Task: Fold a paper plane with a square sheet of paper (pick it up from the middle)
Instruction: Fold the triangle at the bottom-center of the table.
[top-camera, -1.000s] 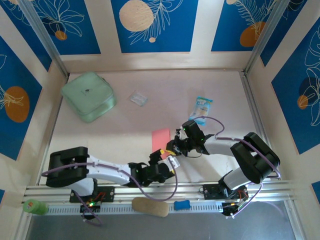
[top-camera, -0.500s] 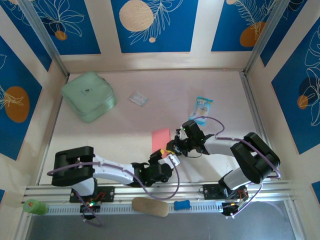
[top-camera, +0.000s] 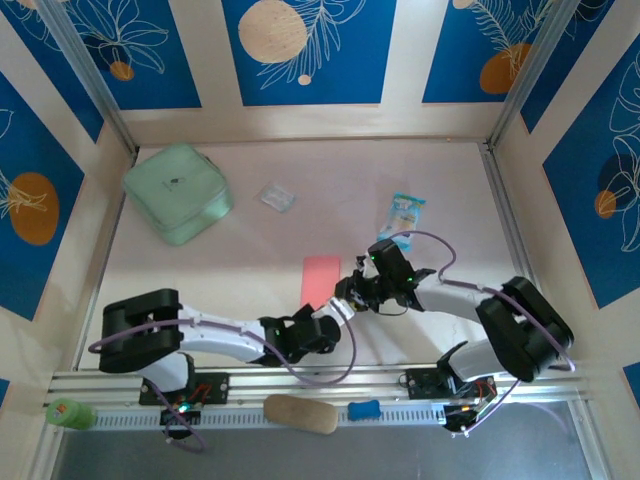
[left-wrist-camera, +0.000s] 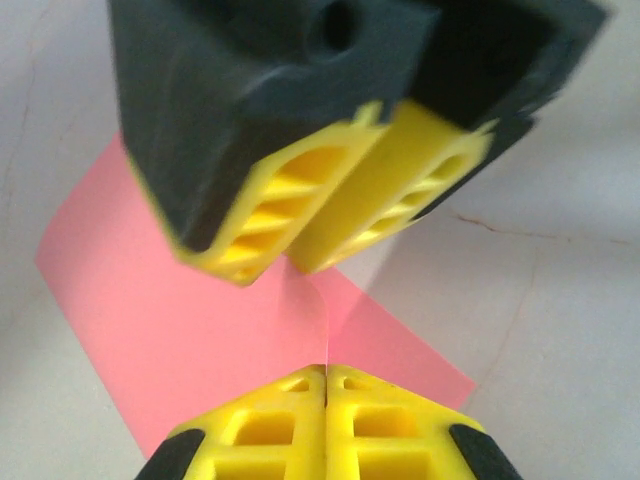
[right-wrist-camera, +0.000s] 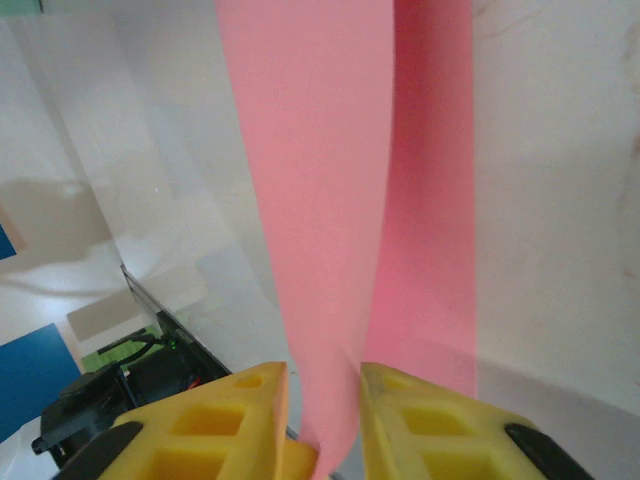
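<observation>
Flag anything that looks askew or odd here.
Only the square sheet of paper stands out: in the middle of the table, it is bent along a centre crease instead of lying flat, its near end pinched in the shut left gripper. Nothing looks spilled or torn.

Table (top-camera: 250, 250) w/ mint-green pouch (top-camera: 177, 192) far left, clear wrapper (top-camera: 277, 196) mid, snack packet (top-camera: 404, 214) right, pink sheet (top-camera: 320, 278) nr centre.

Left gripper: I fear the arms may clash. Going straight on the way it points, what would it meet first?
Probably the right gripper, facing it close ahead over the square sheet of paper; how much gap separates them is hard to judge.
</observation>
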